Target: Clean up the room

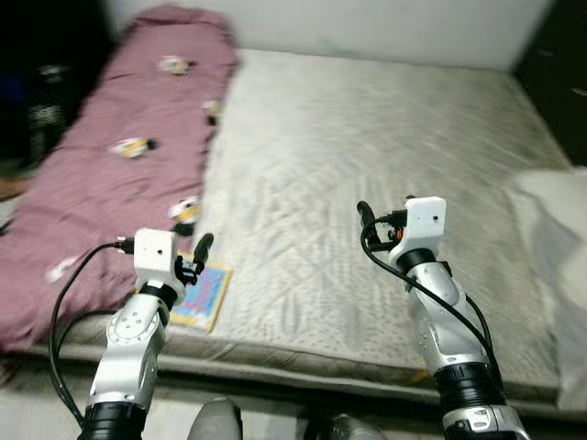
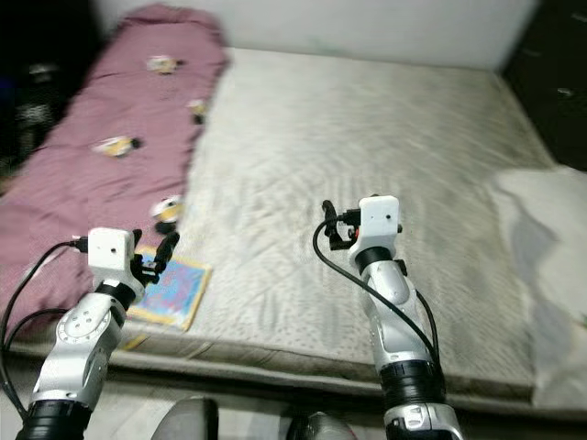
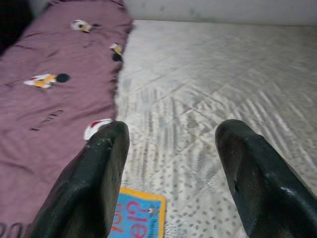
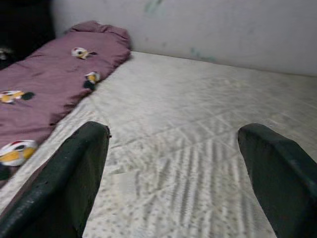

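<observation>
Hiding book (image 3: 136,216) corner (left tool (image 3: 171,173))

The bed (image 1: 367,137) has a pale patterned mattress. On its left side lies a purple blanket (image 1: 110,156) with small cartoon prints. A colourful book (image 1: 204,295) lies near the front edge, and a white pillow (image 1: 555,229) at the right.

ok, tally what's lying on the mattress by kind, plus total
Purple blanket with cartoon prints: 1
Colourful book: 1
White bedding at the right edge: 1
Total: 3
</observation>
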